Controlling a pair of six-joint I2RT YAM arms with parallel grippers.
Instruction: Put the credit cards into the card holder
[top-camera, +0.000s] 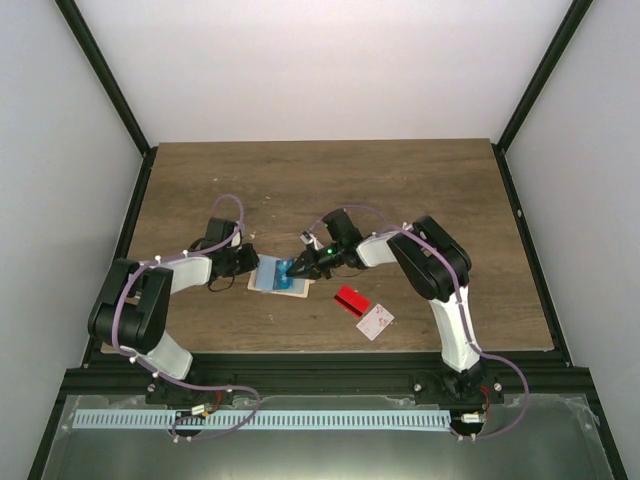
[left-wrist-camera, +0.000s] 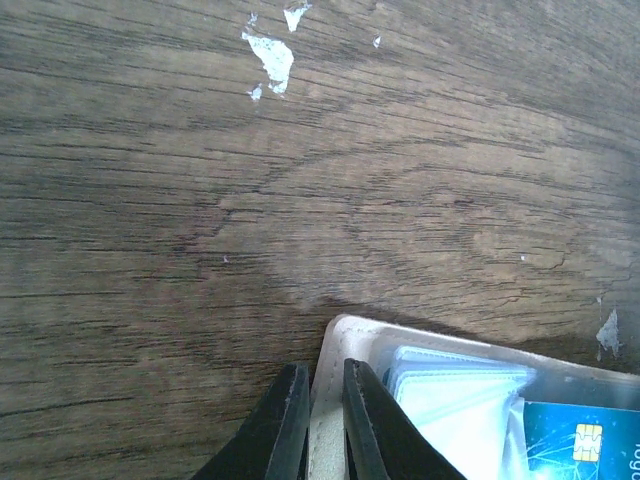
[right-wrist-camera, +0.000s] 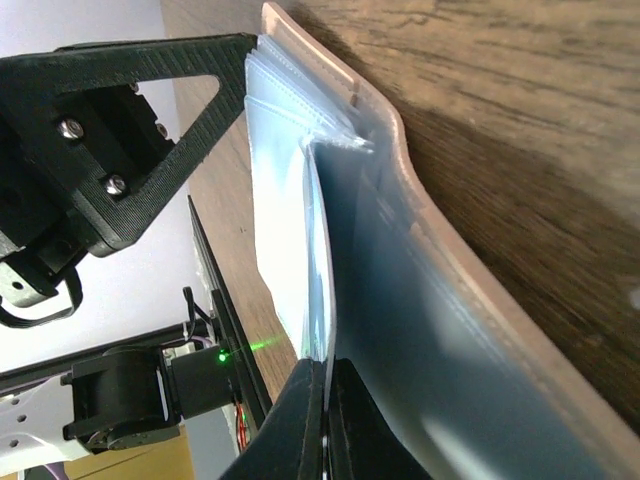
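While my left gripper (left-wrist-camera: 322, 378) pinched an edge of the one card holder (left-wrist-camera: 345, 338), left of the middle of the tabletop (top-camera: 320, 190), my right gripper (right-wrist-camera: 325, 380) was clamped on one blue card (top-camera: 287, 271) over it. Two more cards lay nearer the right edge: one red card (top-camera: 351, 299), one white card (top-camera: 375, 321).

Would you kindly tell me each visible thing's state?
Beige flat card holder: lying open on the wooden table.
Blue credit card: held over the holder.
Left gripper: shut on holder's edge.
Right gripper: shut on blue card.
Solid red card: loose on table.
White red-dotted card: loose on table.
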